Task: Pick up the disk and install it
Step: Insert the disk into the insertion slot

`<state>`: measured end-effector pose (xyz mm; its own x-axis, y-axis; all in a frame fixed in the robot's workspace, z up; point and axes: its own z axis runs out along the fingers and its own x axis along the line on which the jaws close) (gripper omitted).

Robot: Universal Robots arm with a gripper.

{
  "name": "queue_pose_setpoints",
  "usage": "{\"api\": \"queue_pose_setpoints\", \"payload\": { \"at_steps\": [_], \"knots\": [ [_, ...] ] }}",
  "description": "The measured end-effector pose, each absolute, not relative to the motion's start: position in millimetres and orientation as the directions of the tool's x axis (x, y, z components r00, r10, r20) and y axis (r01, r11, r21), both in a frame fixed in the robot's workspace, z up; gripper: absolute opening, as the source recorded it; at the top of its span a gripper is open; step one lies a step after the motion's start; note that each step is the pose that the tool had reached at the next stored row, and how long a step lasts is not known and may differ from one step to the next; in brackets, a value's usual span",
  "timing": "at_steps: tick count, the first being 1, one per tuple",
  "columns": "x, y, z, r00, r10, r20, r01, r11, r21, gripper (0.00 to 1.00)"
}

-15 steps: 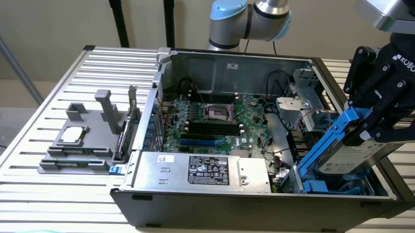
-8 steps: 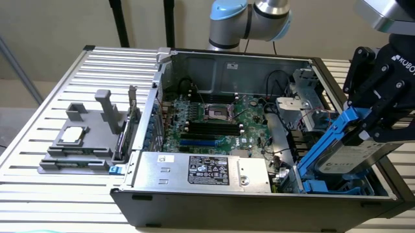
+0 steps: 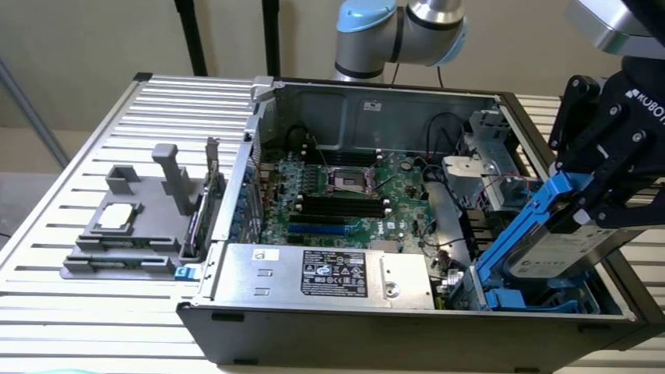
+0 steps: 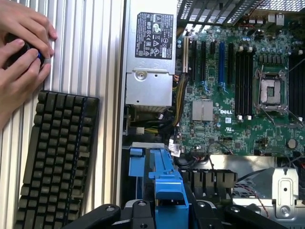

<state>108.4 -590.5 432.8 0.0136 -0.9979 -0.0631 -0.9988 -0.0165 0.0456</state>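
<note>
The disk [image 3: 556, 249], a silver-grey drive with a white label in bright blue rails, hangs tilted over the front corner of the open computer case [image 3: 343, 327] at the exterior view's right. My black gripper [image 3: 600, 204] is shut on its upper end. Its lower end dips toward the blue drive bay [image 3: 535, 300] inside the case. In the wrist view the blue carrier [image 4: 167, 186] sits between my fingers, pointing at the blue bay piece [image 4: 147, 162] beside the motherboard.
A green motherboard [image 3: 343, 191] and a silver power supply [image 3: 322, 273] fill the case. A grey fixture [image 3: 130, 226] with a small chip stands at the exterior view's left. A black keyboard [image 4: 55, 157] and a person's hands [image 4: 21, 47] lie beside the case.
</note>
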Motion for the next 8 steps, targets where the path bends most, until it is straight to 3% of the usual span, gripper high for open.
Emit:
{"api": "queue_pose_setpoints", "payload": {
  "at_steps": [8],
  "knots": [
    [108.7,-590.5,431.1,0.014,-0.998,-0.068,-0.999,-0.017,0.046,0.33]
  ]
}}
